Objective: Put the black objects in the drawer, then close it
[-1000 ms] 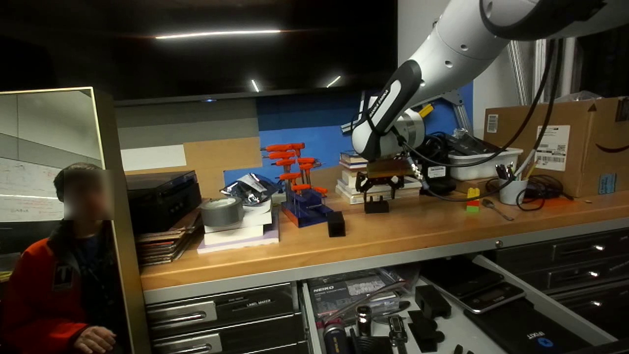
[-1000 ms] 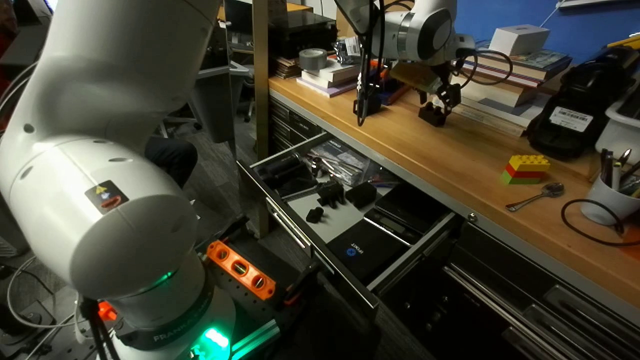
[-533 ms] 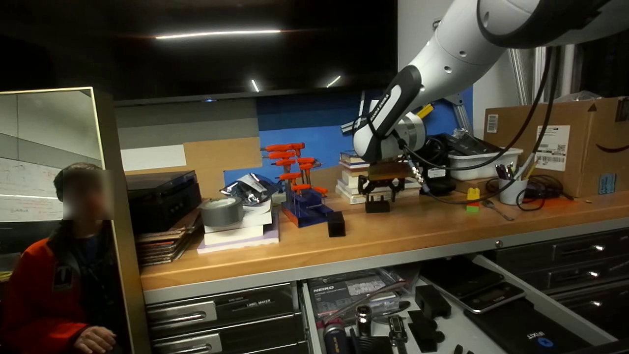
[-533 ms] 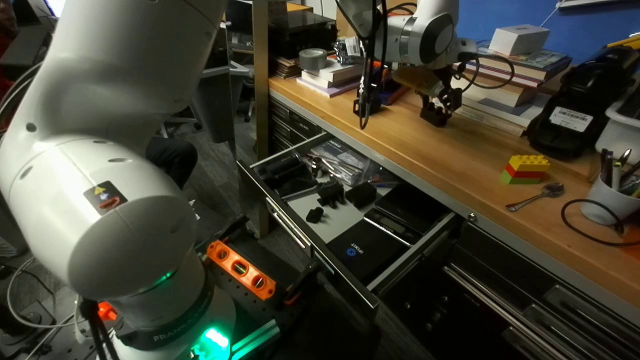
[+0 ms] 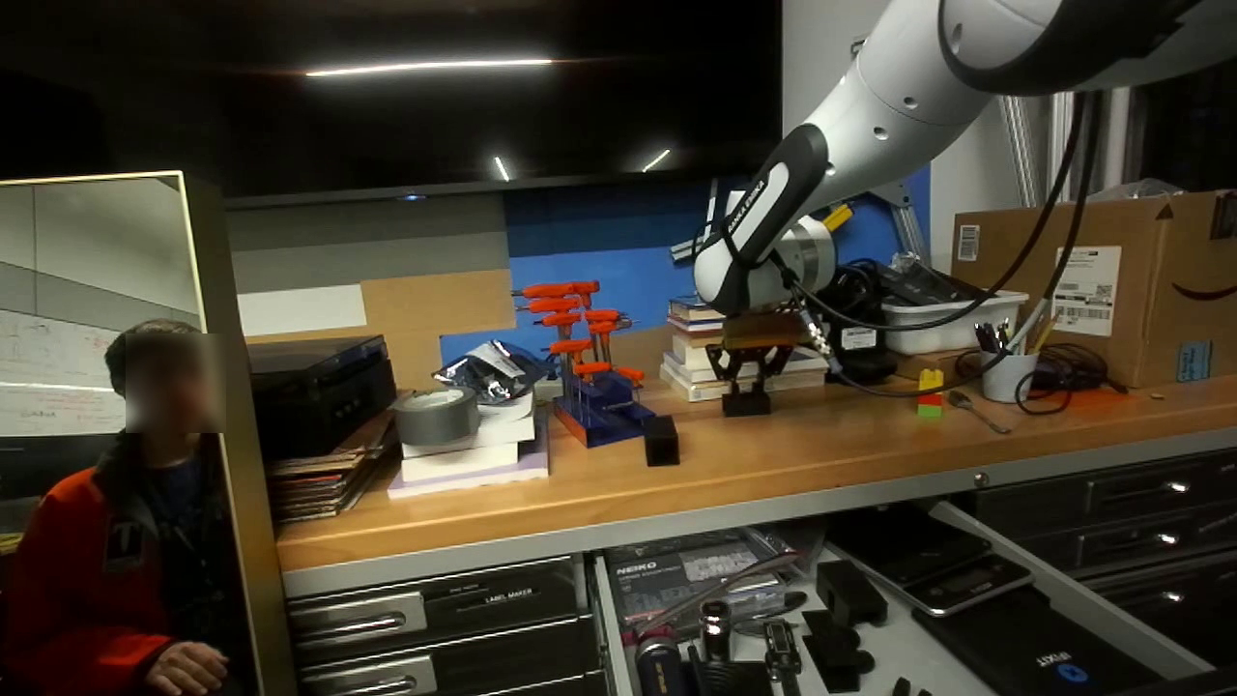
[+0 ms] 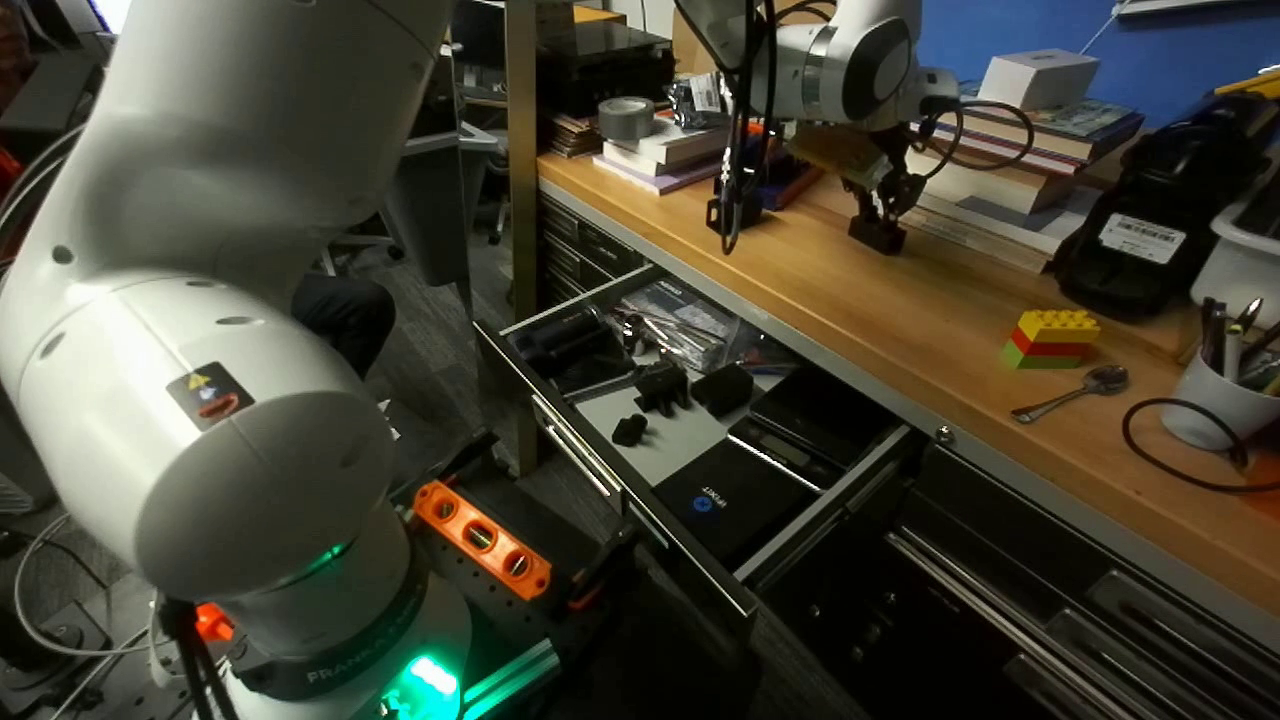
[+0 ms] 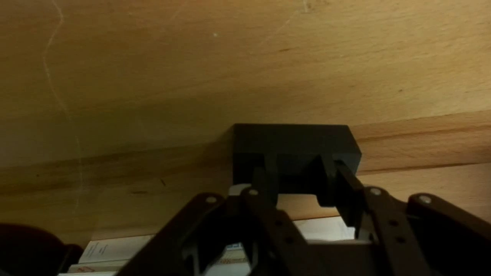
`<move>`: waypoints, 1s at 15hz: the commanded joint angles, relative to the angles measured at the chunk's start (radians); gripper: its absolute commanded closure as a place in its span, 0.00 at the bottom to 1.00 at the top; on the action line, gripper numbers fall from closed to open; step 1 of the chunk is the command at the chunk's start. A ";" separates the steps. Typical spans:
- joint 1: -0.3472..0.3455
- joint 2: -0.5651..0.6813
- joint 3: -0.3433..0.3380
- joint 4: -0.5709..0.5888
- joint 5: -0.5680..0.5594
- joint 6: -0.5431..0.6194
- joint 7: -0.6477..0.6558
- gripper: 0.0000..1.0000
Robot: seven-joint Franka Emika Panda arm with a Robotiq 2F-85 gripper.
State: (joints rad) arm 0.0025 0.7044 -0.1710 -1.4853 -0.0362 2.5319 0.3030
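Black block [image 7: 291, 140]: right under the fingers [image 7: 348, 203], on the table [image 7: 153, 76], long axis running finger to finger!
Fingers: clamped on it, block ends jutting past.
Drawer [image 6: 672, 450]: open, well below the fingers; up-and-over looks next.

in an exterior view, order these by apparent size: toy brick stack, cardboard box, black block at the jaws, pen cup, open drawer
1. Open drawer, even cut off
2. Cardboard box
3. Pen cup
Unranked below these: toy brick stack and black block look alike; the jaws partly hide the block.
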 commanded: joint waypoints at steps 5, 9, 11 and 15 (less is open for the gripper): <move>-0.053 -0.111 0.060 -0.084 0.067 -0.293 -0.067 0.77; -0.072 -0.231 0.073 -0.206 0.107 -0.424 -0.087 0.77; -0.067 -0.297 0.066 -0.294 0.112 -0.443 -0.067 0.77; -0.057 -0.419 0.055 -0.482 0.112 -0.415 -0.023 0.77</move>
State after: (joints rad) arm -0.0553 0.4148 -0.1171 -1.7969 0.0616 2.0903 0.2515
